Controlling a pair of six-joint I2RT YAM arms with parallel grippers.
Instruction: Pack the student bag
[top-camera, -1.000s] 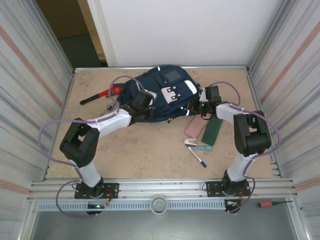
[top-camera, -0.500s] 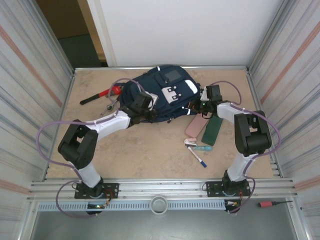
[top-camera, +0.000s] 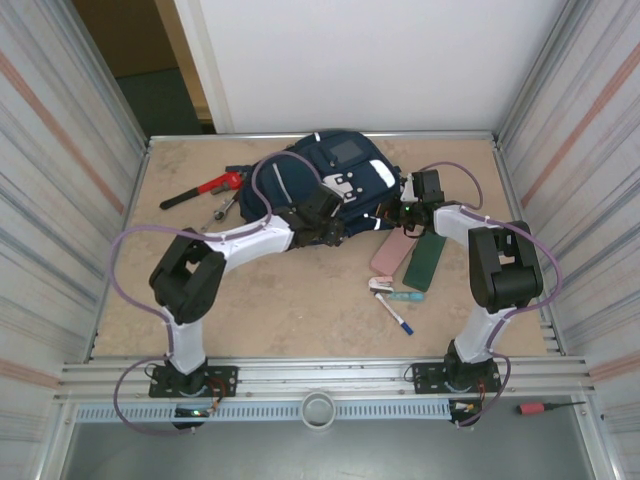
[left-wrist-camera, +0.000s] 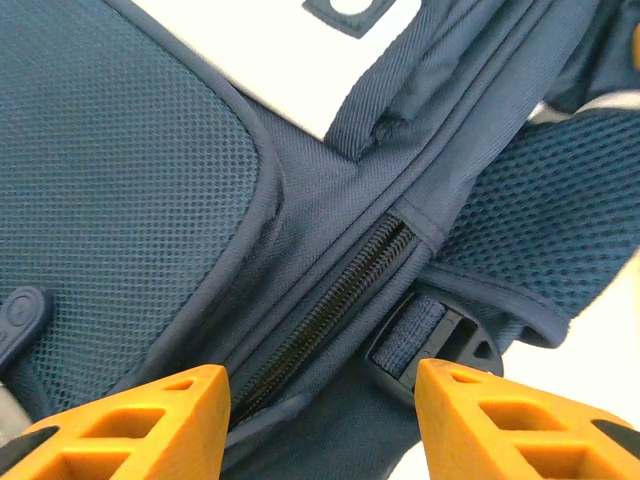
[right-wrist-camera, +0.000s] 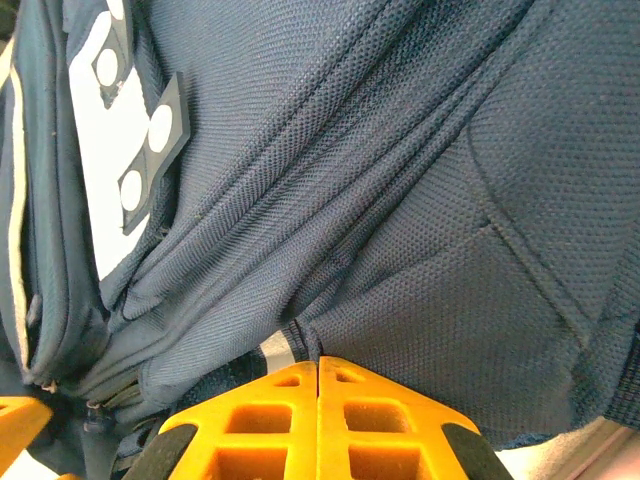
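The student bag (top-camera: 340, 170) lies at the back middle of the table, navy with white patches. My left gripper (top-camera: 330, 228) is at its near edge, open. In the left wrist view its orange fingers (left-wrist-camera: 130, 425) stand apart just above a dark zipper (left-wrist-camera: 330, 300) and a black strap buckle (left-wrist-camera: 435, 340) of the bag (left-wrist-camera: 150, 180), with nothing between them. My right gripper (top-camera: 392, 212) is at the bag's right side. In the right wrist view it (right-wrist-camera: 319, 372) is shut, pinching a fold of the bag's fabric (right-wrist-camera: 400, 150).
A red-handled wrench (top-camera: 205, 188) and a small metal tool (top-camera: 222, 208) lie left of the bag. To the right of centre are a pink case (top-camera: 388, 254), a dark green case (top-camera: 425, 262), a teal marker (top-camera: 400, 295) and a pen (top-camera: 395, 312).
My left gripper has opened and moved right along the bag's near edge, from the left side to under the front pocket. The right gripper has kept its pinch in place.
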